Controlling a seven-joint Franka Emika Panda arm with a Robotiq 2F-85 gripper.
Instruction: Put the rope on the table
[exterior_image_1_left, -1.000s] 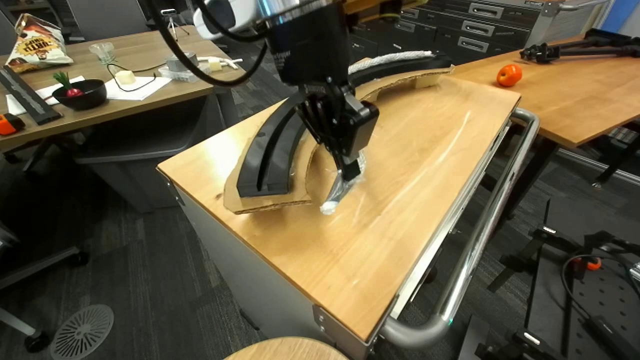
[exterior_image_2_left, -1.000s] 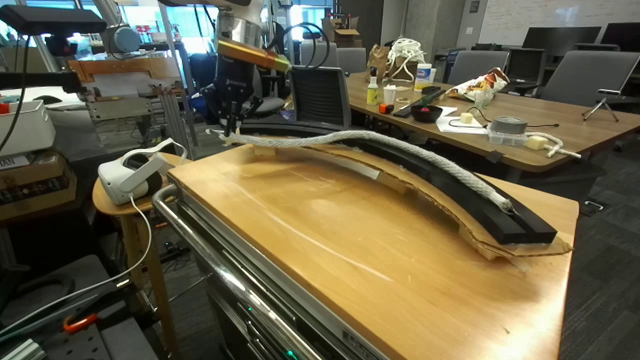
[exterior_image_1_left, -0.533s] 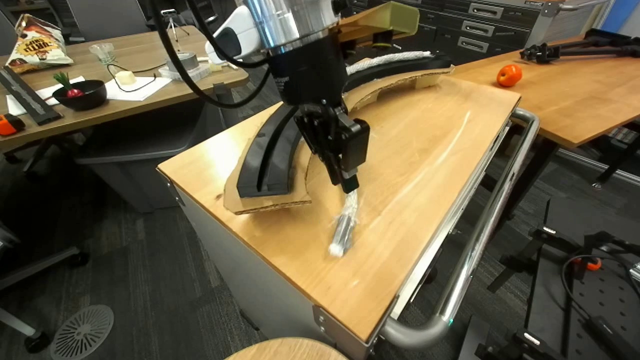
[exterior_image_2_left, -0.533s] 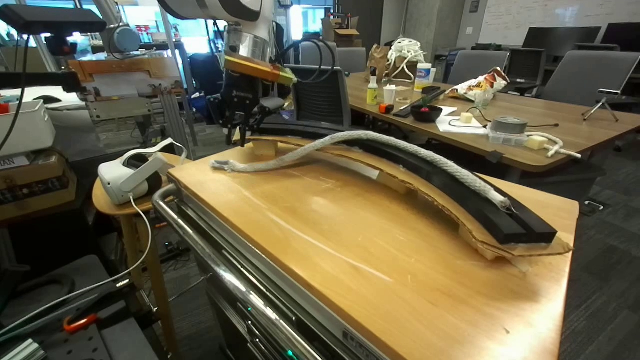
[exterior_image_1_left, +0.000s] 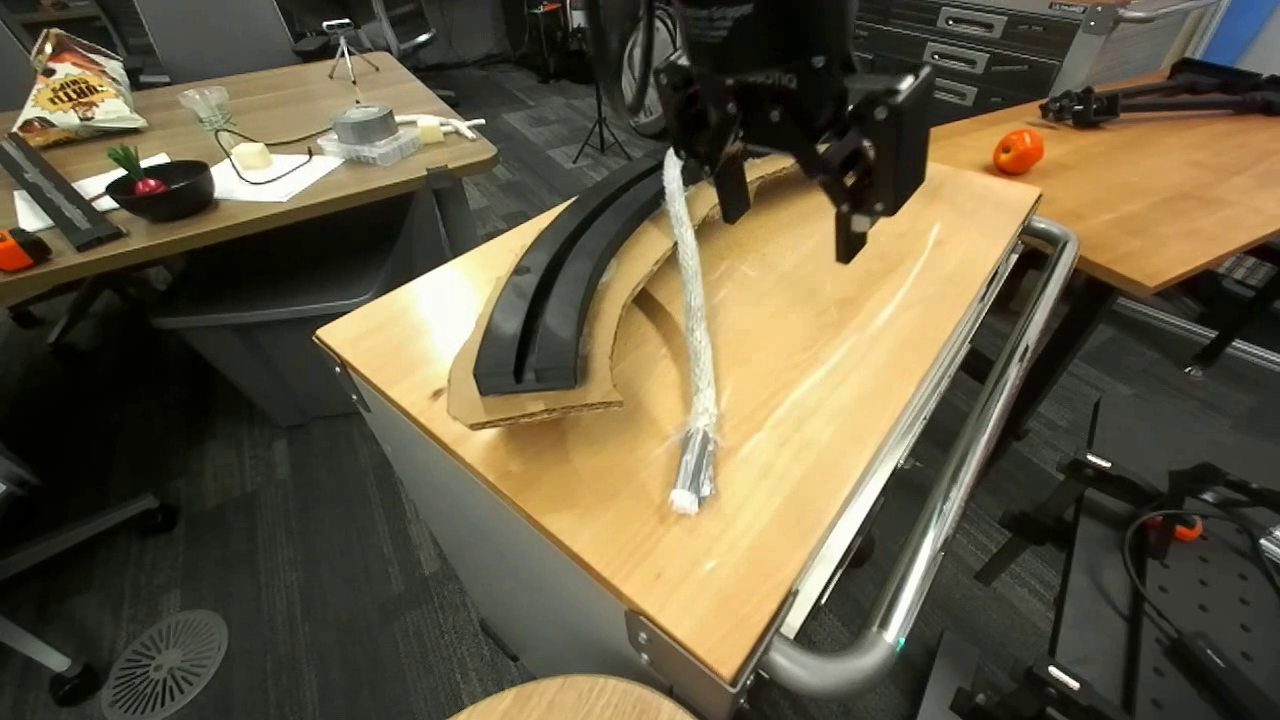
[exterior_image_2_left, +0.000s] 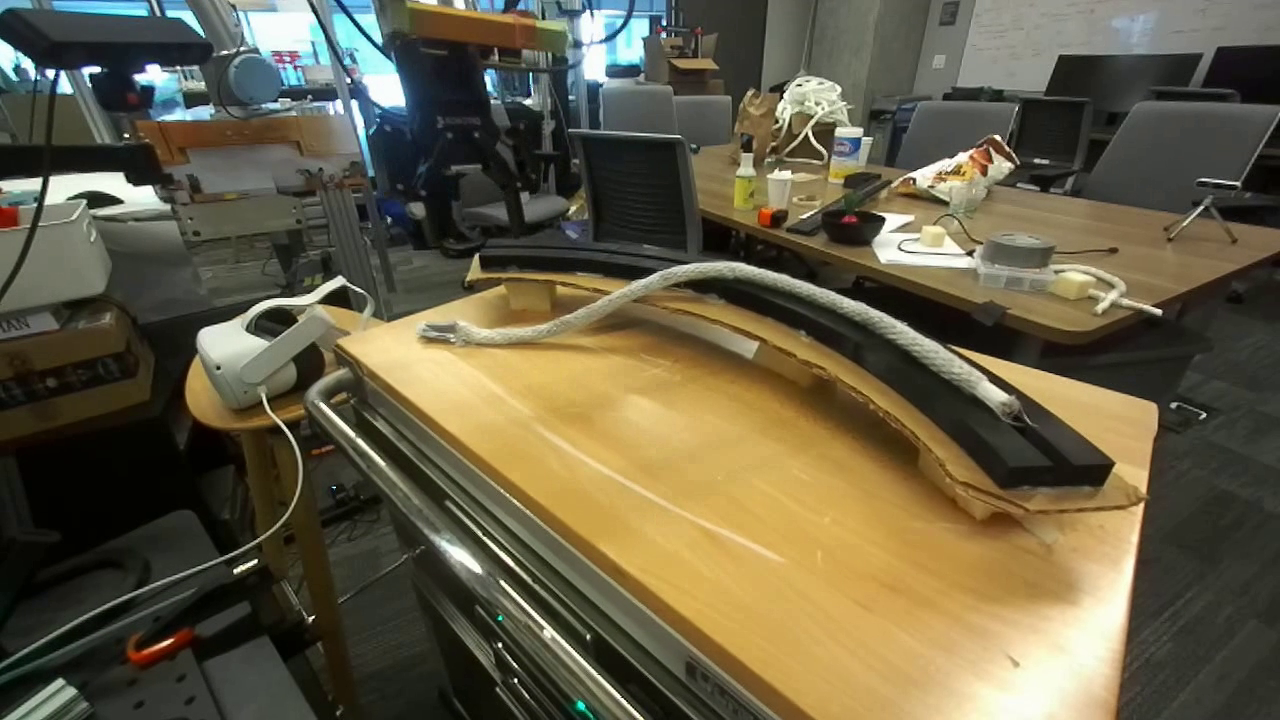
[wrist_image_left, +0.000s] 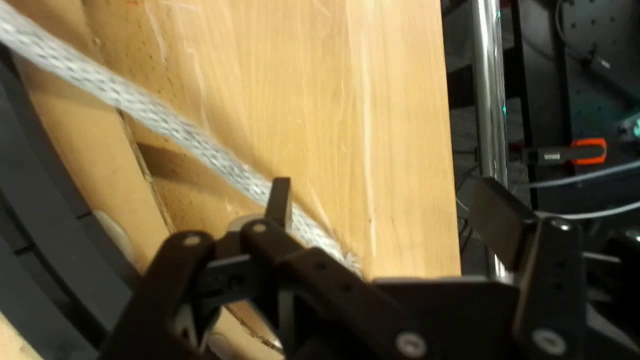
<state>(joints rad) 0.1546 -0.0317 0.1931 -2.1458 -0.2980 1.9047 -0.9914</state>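
1. Floor (exterior_image_1_left: 330, 530): dark grey, carpeted, in both exterior views.
2. Windows (exterior_image_2_left: 598, 60): brightly lit, far left in an exterior view.
3. Whiteboard (exterior_image_2_left: 1110, 35): mounted far right in an exterior view; writing too small to read.
4. Grey chairs (exterior_image_2_left: 1170, 150): beside a long, cluttered brown surface (exterior_image_2_left: 1100, 205) in both exterior views.
5. Drawer cabinet (exterior_image_1_left: 1015, 65): black fronts, metal handles, far right in an exterior view.

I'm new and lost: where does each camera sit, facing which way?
Exterior view: by an end of the tan wooden table, facing down; black blocky fingers show.
Exterior view: opposite end, facing the whitish braided rope; fingers show.
Wrist view: mounted behind the fingers, facing down past them at the table.
Both exterior views share the curved black tray.
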